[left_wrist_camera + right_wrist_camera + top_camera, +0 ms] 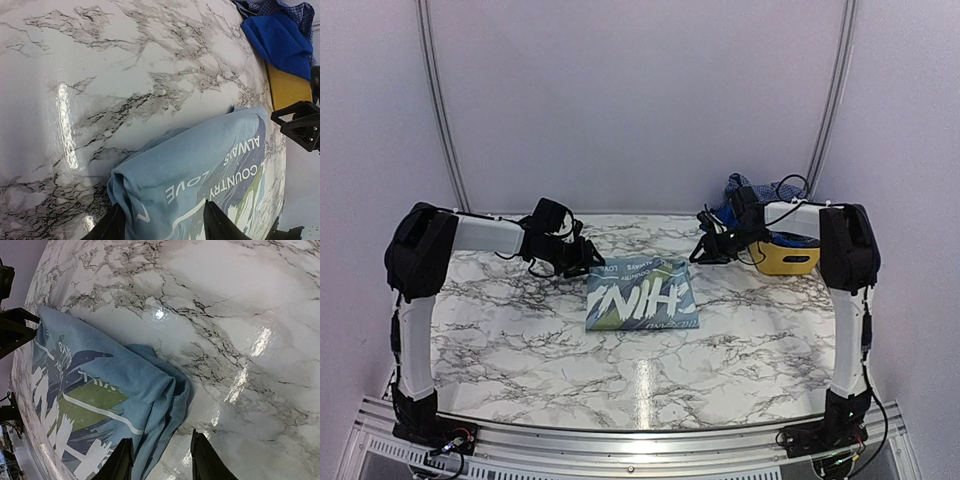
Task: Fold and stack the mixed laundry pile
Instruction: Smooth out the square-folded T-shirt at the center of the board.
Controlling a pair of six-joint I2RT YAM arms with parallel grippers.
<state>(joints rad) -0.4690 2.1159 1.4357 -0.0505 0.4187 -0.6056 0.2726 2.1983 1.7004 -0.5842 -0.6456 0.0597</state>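
A pale sky-blue T-shirt [640, 297] with white print lies folded in a rectangle at the table's middle. My left gripper [582, 258] is open at its far left corner. In the left wrist view the fingers [107, 227] stand apart on either side of the shirt's folded corner [200, 185]. My right gripper [705, 250] is open at the far right corner. In the right wrist view its gripper [161, 462] hovers over the shirt's bunched edge [165, 390]. The navy-check shirt [760, 188] and royal-blue piece [280, 40] lie in the yellow basket.
The small yellow basket [788, 258] stands at the table's far right, behind my right arm; it also shows in the left wrist view [287, 87]. The marble table [520, 340] ends at a white back wall. A metal rail runs along the near edge.
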